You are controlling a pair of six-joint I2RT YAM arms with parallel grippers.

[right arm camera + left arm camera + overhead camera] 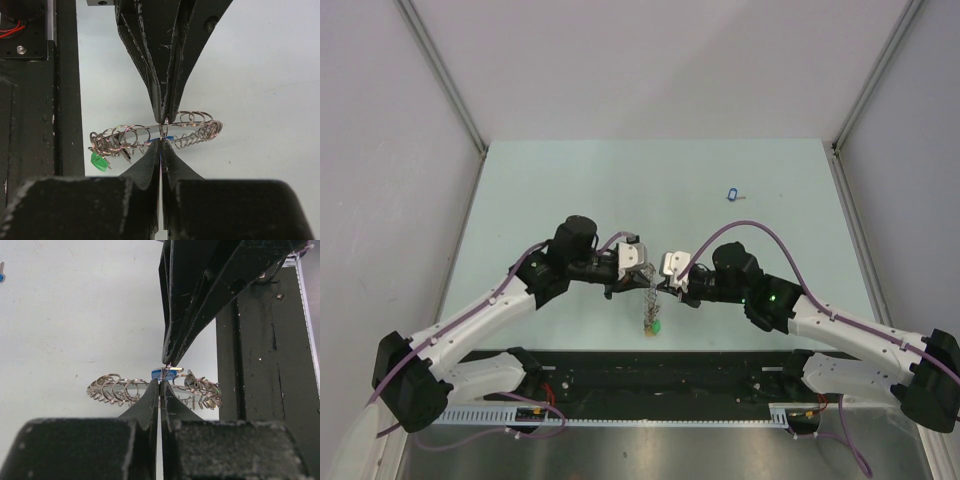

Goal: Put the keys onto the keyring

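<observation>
Seemingly threading: left end effector (pixel 159 383) pinching keyring (pixel 115 388), right end effector (pixel 160 145) pinching blue-tagged key (pixel 159 373) against keyring; next likely needs fine twisting.

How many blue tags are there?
2. The loose blue tag lies on the far table; the second blue tag sits against the keyring where the claws meet. Others may be hidden.

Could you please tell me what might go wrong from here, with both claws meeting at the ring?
1. The right claw grips the blue-tagged key by a sliver, tip to tip with the left claw; slight misalignment could drop it.
2. The keyring is held at one narrow pinch and crowded with small wire rings, so pushing may twist it.
3. The claw tips nearly touch and might collide.
</observation>
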